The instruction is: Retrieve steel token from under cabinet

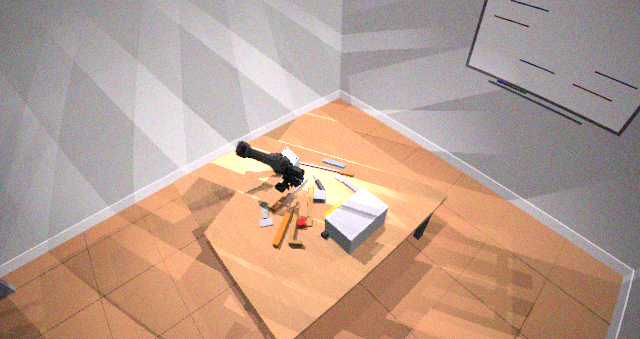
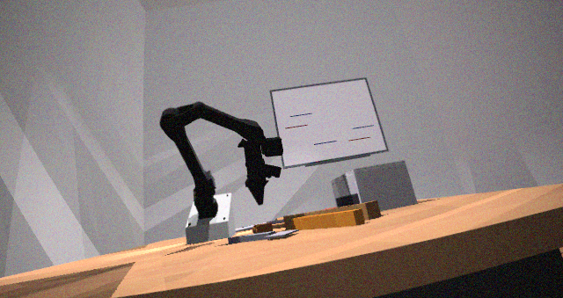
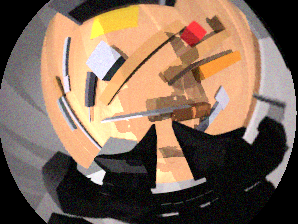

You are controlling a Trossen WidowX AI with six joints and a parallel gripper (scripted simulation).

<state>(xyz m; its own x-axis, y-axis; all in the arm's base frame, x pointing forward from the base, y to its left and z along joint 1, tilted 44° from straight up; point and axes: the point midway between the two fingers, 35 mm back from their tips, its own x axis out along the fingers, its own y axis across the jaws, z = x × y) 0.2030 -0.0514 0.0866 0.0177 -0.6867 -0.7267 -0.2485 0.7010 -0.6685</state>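
Note:
The grey cabinet (image 1: 356, 219) (image 2: 378, 185) stands on the right part of the table. The yellow marked area (image 1: 334, 208) (image 3: 115, 22) lies in front of it. The steel token does not show in any view. My gripper (image 1: 286, 185) (image 2: 258, 199) (image 3: 162, 124) hangs above the table and points down, left of the cabinet. Its fingers stand a little apart with nothing between them. Right below it lies a long tool (image 1: 287, 197) (image 3: 166, 112) with a brown handle and a grey shaft.
Loose tools lie between gripper and cabinet: an orange bar (image 1: 281, 229) (image 2: 329, 219) (image 3: 220, 66), a red cube (image 1: 301, 222) (image 3: 194, 31), a wooden stick (image 1: 310, 206), a grey scraper (image 1: 265, 216), a grey brush (image 1: 319, 191). A thin rod (image 1: 325, 168) and a grey bar (image 1: 333, 163) lie behind.

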